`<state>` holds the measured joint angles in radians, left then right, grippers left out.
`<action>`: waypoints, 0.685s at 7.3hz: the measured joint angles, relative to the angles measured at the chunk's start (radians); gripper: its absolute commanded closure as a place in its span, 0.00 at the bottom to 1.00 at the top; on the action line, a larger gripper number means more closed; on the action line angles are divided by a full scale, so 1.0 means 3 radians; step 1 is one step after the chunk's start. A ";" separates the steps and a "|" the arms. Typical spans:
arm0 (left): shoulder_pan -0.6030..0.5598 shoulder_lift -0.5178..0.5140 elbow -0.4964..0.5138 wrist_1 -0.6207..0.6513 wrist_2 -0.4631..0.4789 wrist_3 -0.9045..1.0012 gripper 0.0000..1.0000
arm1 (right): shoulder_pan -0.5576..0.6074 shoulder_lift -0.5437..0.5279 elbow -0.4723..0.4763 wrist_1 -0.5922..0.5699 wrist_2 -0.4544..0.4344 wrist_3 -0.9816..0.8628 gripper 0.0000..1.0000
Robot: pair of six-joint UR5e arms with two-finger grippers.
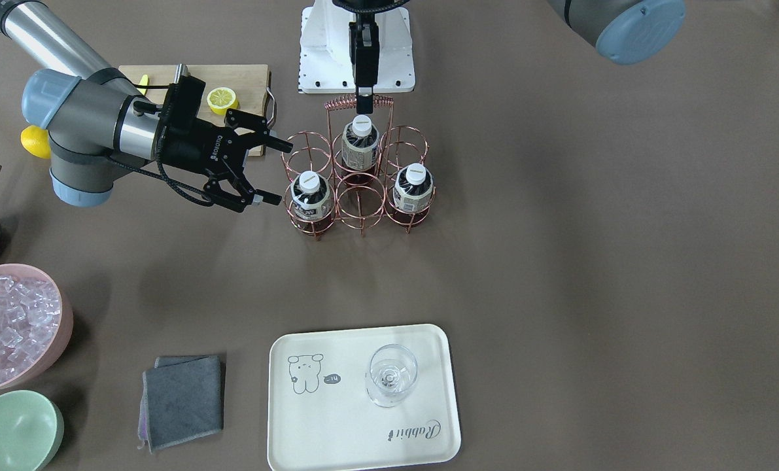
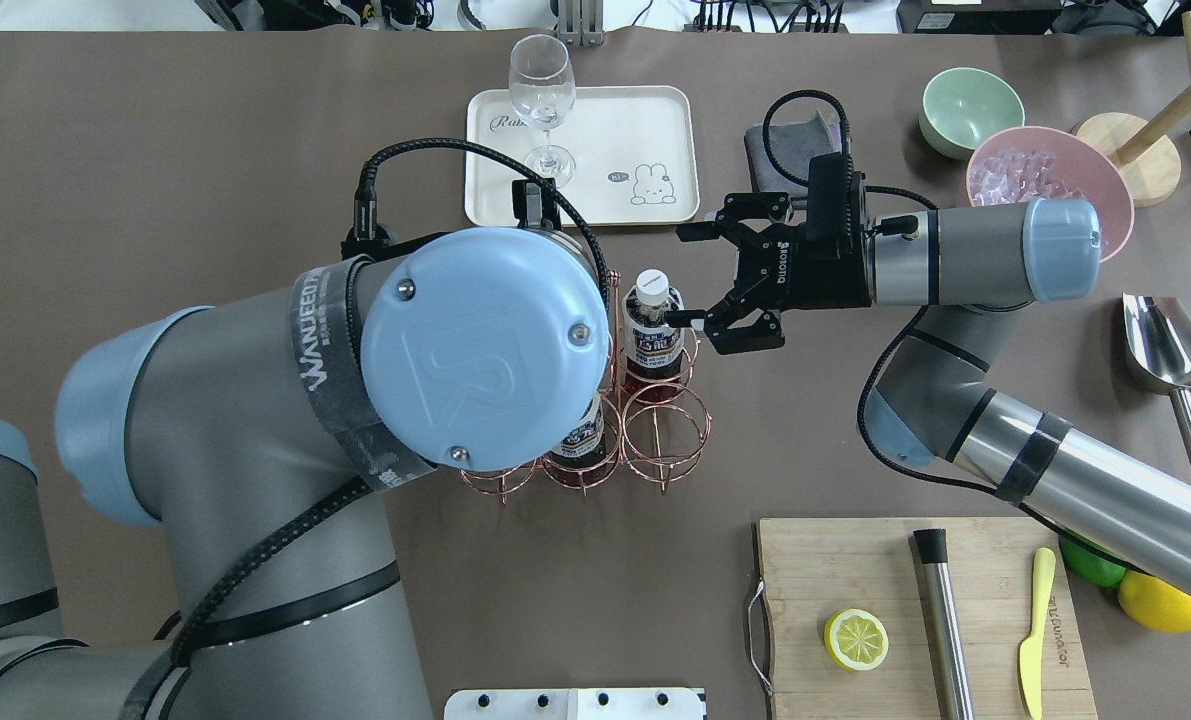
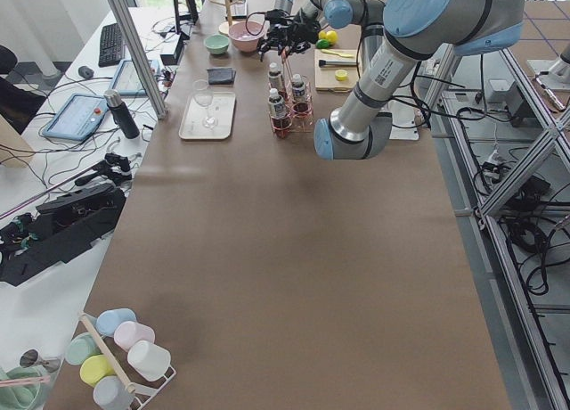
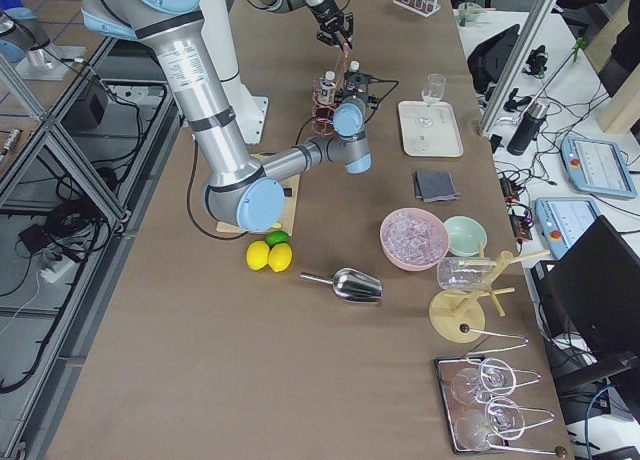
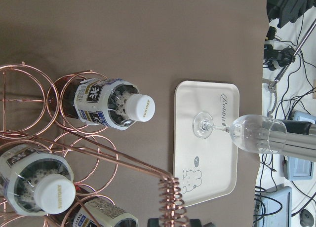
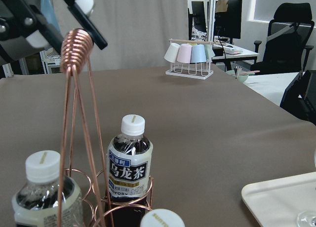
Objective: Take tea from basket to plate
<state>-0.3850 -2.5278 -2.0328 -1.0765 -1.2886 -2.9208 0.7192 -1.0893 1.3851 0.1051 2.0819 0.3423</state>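
- The table [image 1: 592,261] is a flat, matte brown sheet. Seen from my base, a pale wooden cutting board [image 2: 825,570] lies at 5 o'clock of the basket.
- The basket [image 1: 336,199] is thin rose-gold wire. It has six round rings in two rows and a tall loop topped by a tight coiled handle [image 1: 343,100].
- All three bottles stand upright in it. They are clear plastic with dark brown liquid, white caps and pale printed labels.
- The tea [image 1: 311,194] nearest my right gripper sits in the far-row ring at the basket's 1 o'clock corner.
- The second bottle [image 1: 413,190] fills the 11 o'clock corner, and the third bottle [image 1: 361,145] the near-row middle ring.
- My right gripper [image 1: 278,171], black and angular, lies on its side at 3 o'clock of the tea. Its fingers are spread wide, with the tips just beside the ring. I cannot tell whether one touches.
- My left gripper [image 1: 364,103] hangs straight down over the coil, with one finger on either side and both pads pressed against the wire.
- The plate [image 1: 337,425] is a smooth cream rectangle with rounded corners and a grey drawn animal. It lies at 12 o'clock, well apart from the basket.
- A clear stemmed glass [image 1: 392,375] stands upright on the plate.
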 measured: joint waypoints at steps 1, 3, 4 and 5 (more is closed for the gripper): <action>0.0000 0.0003 -0.0012 -0.0001 0.0000 -0.0003 1.00 | -0.0016 0.0039 -0.0006 -0.0051 -0.0017 0.0000 0.01; 0.0000 0.0004 -0.0015 0.0003 0.0000 -0.0004 1.00 | -0.0089 0.0074 -0.0009 -0.0089 -0.0108 -0.0003 0.12; 0.0000 0.0004 -0.0017 0.0003 0.0000 -0.0004 1.00 | -0.0130 0.0082 -0.0010 -0.0096 -0.0148 -0.0003 0.28; 0.0000 0.0004 -0.0018 0.0004 0.0000 -0.0005 1.00 | -0.0152 0.0082 -0.0010 -0.0106 -0.0167 -0.0002 0.54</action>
<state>-0.3850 -2.5265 -2.0382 -1.0754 -1.2885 -2.9222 0.6736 -1.0647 1.3822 0.0734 2.0316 0.3418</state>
